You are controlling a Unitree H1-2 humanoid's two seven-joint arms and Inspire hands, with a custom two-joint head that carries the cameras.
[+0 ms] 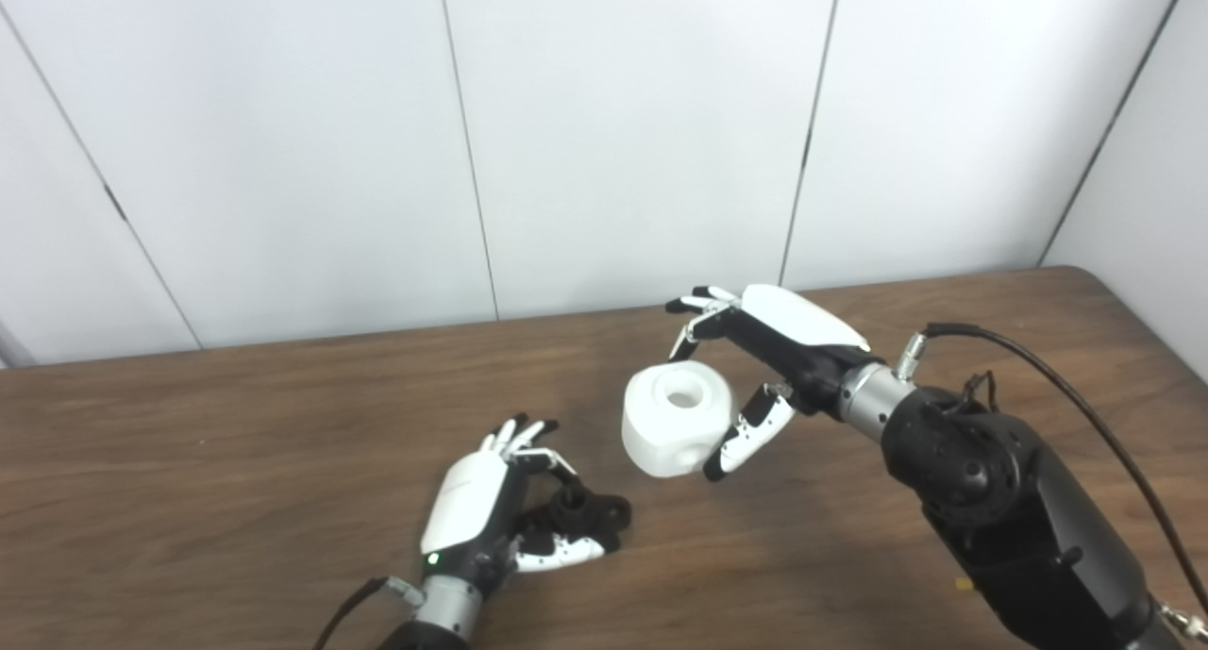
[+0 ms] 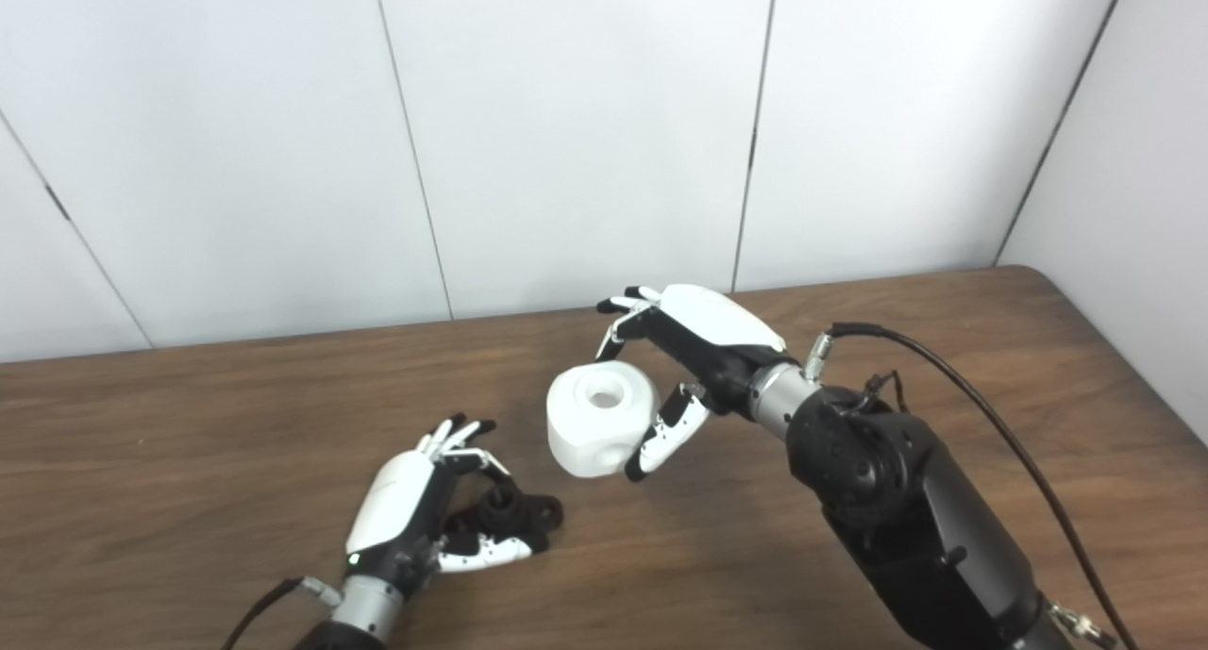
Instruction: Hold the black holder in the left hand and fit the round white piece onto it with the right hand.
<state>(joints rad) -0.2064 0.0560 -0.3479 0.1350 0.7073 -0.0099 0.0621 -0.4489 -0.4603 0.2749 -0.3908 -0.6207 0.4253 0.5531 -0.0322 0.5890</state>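
From the left eye view, the left robot hand (image 1: 491, 508) sits low at the near left of the brown worktop (image 1: 236, 461), its fingers and thumb closed around the black holder (image 1: 580, 513) — the holder rests on or just above the wood, with a short round post standing up from it. To the right and a little farther off, the right robot hand (image 1: 755, 367) holds the round white piece (image 1: 677, 419), fingers curled over its far side and the thumb pressed against its near right side. The piece is a squat drum with a round hole in its top face, and nothing shows inside it. It hangs apart from the holder, up and to the right of it.

From the right eye view the same layout shows: the left robot hand (image 2: 415, 508) wraps the black holder (image 2: 510, 513), and the white piece (image 2: 601, 419) — gripped by the right robot hand (image 2: 689, 348) — stays clear of it, a strip of bare worktop (image 2: 189, 461) between them. A black cable (image 2: 953, 376) loops off the right forearm.
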